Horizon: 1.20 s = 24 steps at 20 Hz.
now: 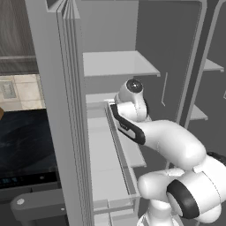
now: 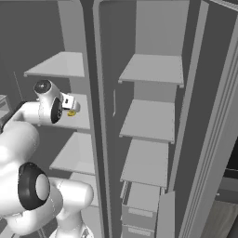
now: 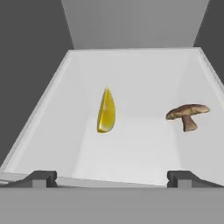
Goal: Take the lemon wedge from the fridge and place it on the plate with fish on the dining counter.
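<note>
Reaching into the fridge (image 2: 153,69), the hand (image 3: 112,178) spreads wide facing the lemon wedge (image 3: 106,111).

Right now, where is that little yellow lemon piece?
In the hand view the lemon wedge stands on a white fridge shelf, left of a small brown mushroom and apart from it, ahead of the open hand.

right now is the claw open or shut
Open: in the hand view the claw has its fingertips far apart, nothing between them, with the lemon wedge ahead on the shelf.
</note>
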{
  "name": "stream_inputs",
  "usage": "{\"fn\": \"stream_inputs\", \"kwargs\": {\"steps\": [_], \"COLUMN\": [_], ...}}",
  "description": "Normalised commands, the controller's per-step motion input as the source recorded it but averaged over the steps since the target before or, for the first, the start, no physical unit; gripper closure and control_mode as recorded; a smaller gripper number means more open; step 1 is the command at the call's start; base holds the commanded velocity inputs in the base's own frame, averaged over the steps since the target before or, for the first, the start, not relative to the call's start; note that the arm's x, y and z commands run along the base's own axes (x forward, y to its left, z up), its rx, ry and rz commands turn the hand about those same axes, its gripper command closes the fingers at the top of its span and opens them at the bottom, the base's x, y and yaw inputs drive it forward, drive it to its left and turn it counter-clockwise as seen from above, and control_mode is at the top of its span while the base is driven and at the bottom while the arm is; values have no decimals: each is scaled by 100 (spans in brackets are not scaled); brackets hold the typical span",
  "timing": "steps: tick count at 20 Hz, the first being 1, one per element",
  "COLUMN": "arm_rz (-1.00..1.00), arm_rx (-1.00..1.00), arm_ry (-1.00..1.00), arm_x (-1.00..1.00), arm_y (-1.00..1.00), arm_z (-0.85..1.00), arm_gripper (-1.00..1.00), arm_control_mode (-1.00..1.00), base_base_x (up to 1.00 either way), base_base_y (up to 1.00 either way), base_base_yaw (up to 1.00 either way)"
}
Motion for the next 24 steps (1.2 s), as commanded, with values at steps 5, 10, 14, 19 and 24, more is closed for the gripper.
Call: {"fn": "stream_inputs", "kwargs": {"steps": [5, 10, 14, 19, 24], "arm_rz": [0, 0, 1, 1, 0], "arm_rx": [0, 0, 0, 0, 0], "arm_ry": [8, 1, 0, -7, -3], "arm_x": [37, 8, 0, 7, 27], "arm_y": [10, 3, 1, 1, 12], "arm_z": [-23, -49, -47, -5, 0], "arm_gripper": [-100, -100, -100, -100, -100], "arm_control_mode": [-100, -100, -100, -100, -100], "base_base_x": [0, 0, 0, 0, 0], "base_base_y": [0, 0, 0, 0, 0], "base_base_yaw": [0, 0, 0, 0, 0]}}
